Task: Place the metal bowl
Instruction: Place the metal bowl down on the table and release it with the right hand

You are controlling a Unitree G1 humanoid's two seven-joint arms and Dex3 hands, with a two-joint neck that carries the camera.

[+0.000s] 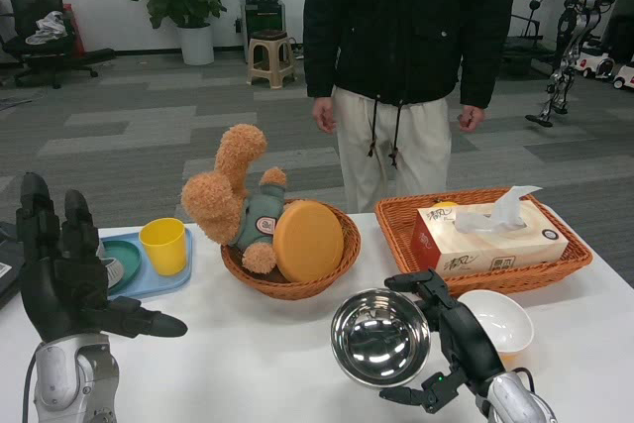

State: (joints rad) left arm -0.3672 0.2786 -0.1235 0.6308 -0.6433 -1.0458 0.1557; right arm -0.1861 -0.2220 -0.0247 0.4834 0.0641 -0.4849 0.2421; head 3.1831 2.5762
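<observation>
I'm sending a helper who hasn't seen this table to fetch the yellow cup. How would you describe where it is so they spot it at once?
Start at the round wicker basket holding the teddy bear, mid-table. On the side away from the tissue box, by the robot's raised left hand, lies a light blue tray. The yellow cup stands upright on it, the only yellow thing there, beside a green dish.
</observation>
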